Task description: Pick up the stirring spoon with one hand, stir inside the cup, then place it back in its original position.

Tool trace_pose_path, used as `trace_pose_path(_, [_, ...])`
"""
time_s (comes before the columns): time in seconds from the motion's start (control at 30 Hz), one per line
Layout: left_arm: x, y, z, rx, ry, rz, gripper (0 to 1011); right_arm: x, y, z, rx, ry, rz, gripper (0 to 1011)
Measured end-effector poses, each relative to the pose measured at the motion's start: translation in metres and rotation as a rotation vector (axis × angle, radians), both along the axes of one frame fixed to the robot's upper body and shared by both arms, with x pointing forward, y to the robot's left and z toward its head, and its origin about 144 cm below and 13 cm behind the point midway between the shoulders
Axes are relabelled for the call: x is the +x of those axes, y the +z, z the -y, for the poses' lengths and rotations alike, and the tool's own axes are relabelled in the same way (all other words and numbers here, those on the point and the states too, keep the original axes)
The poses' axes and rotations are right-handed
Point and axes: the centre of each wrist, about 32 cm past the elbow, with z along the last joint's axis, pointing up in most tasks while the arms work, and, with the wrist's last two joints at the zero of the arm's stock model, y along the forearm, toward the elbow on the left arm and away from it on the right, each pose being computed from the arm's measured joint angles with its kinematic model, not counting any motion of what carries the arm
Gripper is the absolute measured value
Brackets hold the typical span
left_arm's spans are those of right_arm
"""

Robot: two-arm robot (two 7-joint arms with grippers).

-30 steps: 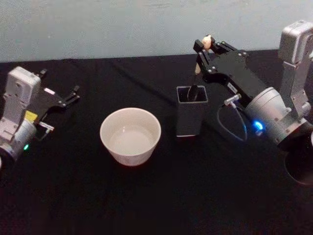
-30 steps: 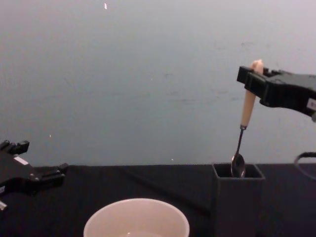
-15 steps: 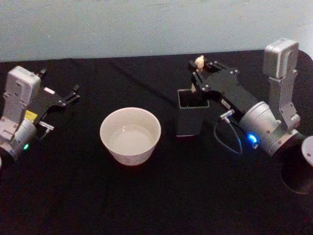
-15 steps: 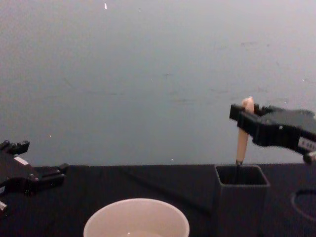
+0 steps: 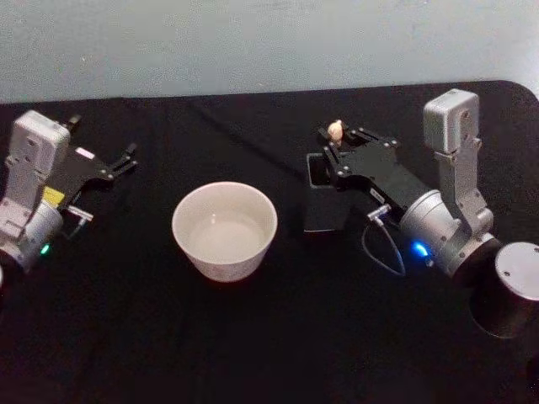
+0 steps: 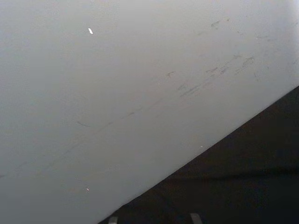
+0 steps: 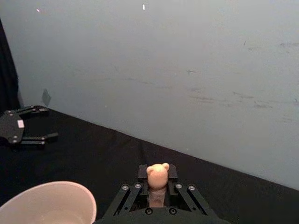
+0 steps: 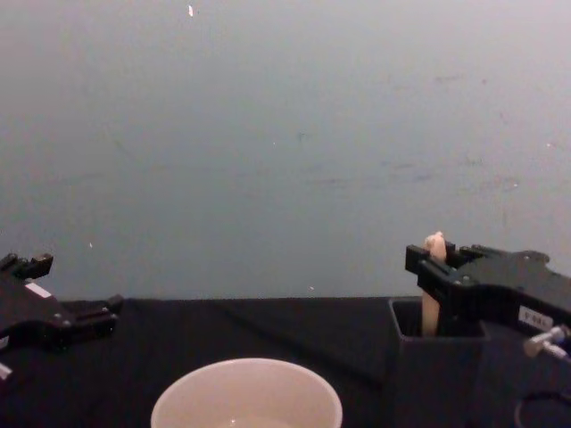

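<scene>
Just one stirring spoon (image 5: 336, 130) in one holder (image 5: 324, 212), right gripper (image 5: 336, 146) fingers clenched on it; one cup (image 5: 224, 231); left gripper (image 5: 105, 183) fingers spread.

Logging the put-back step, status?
Right tool shut on spoon, spoon low in grey holder. Left tool open, parked at left. Cup apart, left of holder.

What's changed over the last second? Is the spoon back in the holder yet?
The right gripper came down with the stirring spoon, lowering it into the dark grey holder; the bowl was at the mouth, now just the handle's top stands above the rim. Its fingers remain shut on the handle, not released. The cup and the open, parked left gripper stayed put.
</scene>
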Motion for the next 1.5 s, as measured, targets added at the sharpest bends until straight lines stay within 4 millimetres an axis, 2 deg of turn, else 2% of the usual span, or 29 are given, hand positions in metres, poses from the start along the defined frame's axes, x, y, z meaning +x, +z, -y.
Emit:
trace_pose_path(0.63, [0.0,0.0,0.0,0.0,0.0,0.0,1001,0.0009,-0.0008,-0.0002,-0.003,-0.005,0.006,248])
trace_pose_path(0.77, [0.0,0.0,0.0,0.0,0.0,0.0,1001,0.0008,-0.0006,-0.0001,-0.002,-0.005,0.005,390])
trace_pose_path(0.87, [0.0,0.0,0.0,0.0,0.0,0.0,1001,0.0008,-0.0006,-0.0001,-0.002,-0.004,0.005,448])
trace_pose_path(0.93, [0.0,0.0,0.0,0.0,0.0,0.0,1001,0.0007,-0.0006,-0.0001,-0.002,-0.004,0.005,552])
trace_pose_path(0.97, [0.0,0.0,0.0,0.0,0.0,0.0,1001,0.0007,-0.0005,0.0,-0.002,-0.004,0.005,552])
trace_pose_path(1.0, [0.0,0.0,0.0,0.0,0.0,0.0,1001,0.0007,-0.0005,0.0,-0.002,-0.004,0.005,614])
trace_pose_path(1.07, [0.0,0.0,0.0,0.0,0.0,0.0,1001,0.0007,-0.0005,0.0,-0.002,-0.004,0.005,648])
trace_pose_path(1.1, [0.0,0.0,0.0,0.0,0.0,0.0,1001,0.0007,-0.0005,0.0,-0.002,-0.004,0.005,704])
trace_pose_path(1.27, [0.0,0.0,0.0,0.0,0.0,0.0,1001,0.0007,-0.0003,0.0,-0.001,-0.004,0.005,862])
trace_pose_path(1.5, [0.0,0.0,0.0,0.0,0.0,0.0,1001,0.0007,-0.0002,0.0,-0.001,-0.004,0.005,1002])
